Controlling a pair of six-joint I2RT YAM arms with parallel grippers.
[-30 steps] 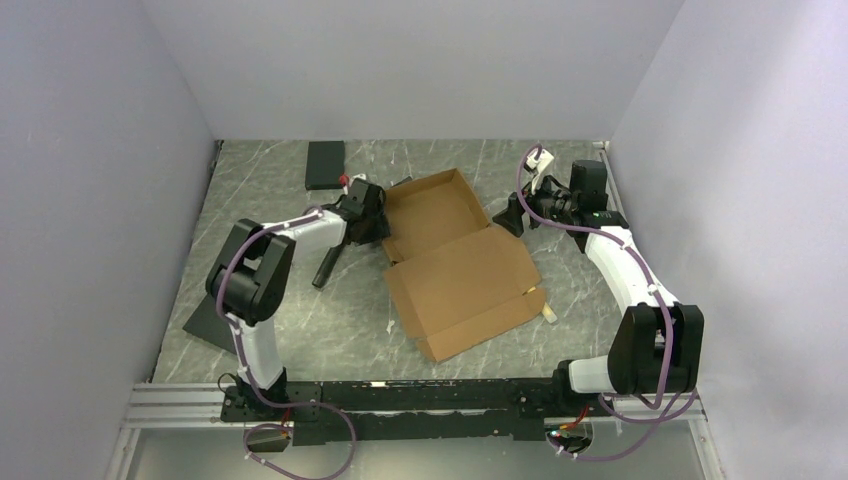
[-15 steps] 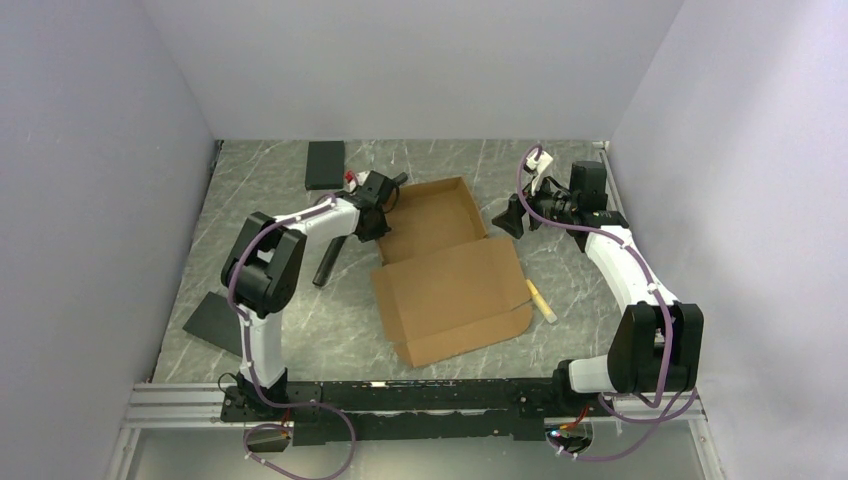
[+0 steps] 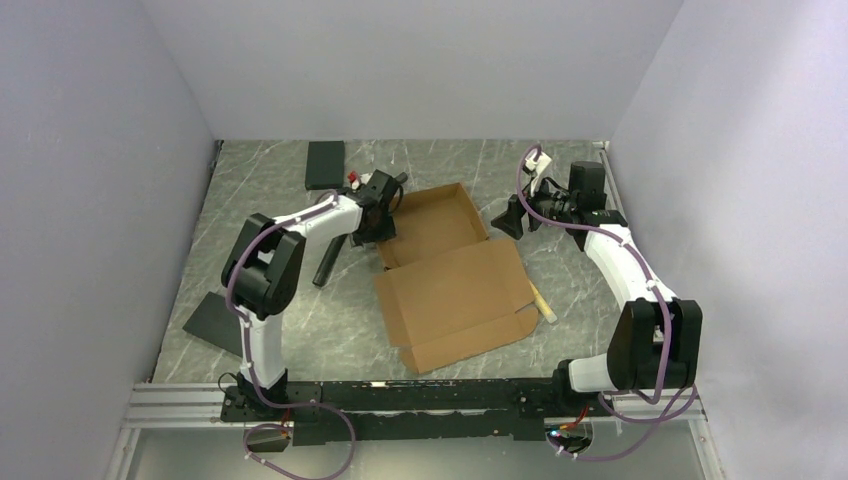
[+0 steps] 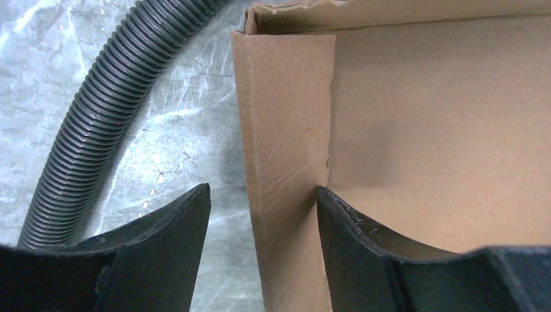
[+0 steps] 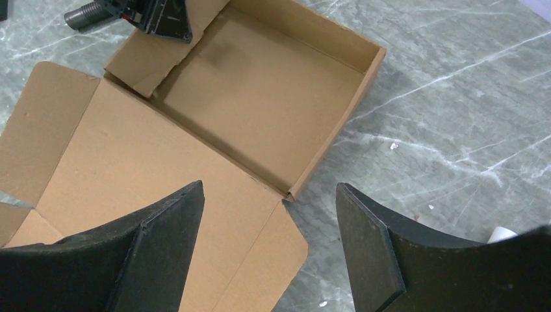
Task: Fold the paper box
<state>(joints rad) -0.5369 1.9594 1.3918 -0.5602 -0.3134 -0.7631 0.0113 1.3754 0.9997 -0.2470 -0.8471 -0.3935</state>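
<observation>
Obs., near to far.

1. Nearest my bases: the paper box (image 3: 455,290) lies open on the table (image 3: 300,320), about midway between my two arms. Its lid panel (image 3: 460,300) is flat and on the near side.
2. Beyond the lid: the tray (image 3: 432,218), walls partly up. The box's long axis runs from lid to tray, away from me and skewed a little to the left.
3. At the tray's left edge: my left gripper (image 4: 263,190). Its jaws are open and straddle the left side wall (image 4: 282,130). One finger is outside over the table, beside the corrugated hose (image 4: 84,130), and the other is inside the tray. The wall stands on edge in the gap and runs straight away from the wrist, so the jaws would close across its thickness. The inner finger looks to be against the wall's inner edge, but I cannot tell if it touches. Nothing is clamped.
4. Off the tray's right side: my right gripper (image 5: 269,187), jaws open and empty. It is raised and looks down at the near right corner of the tray, clear of the cardboard.

Judgement: the left arm is the nearer one. The next fold turns on this wall lying between its fingers, so closing here should pinch it. The wall is thin, and if it leans it may slip out of the gap.
</observation>
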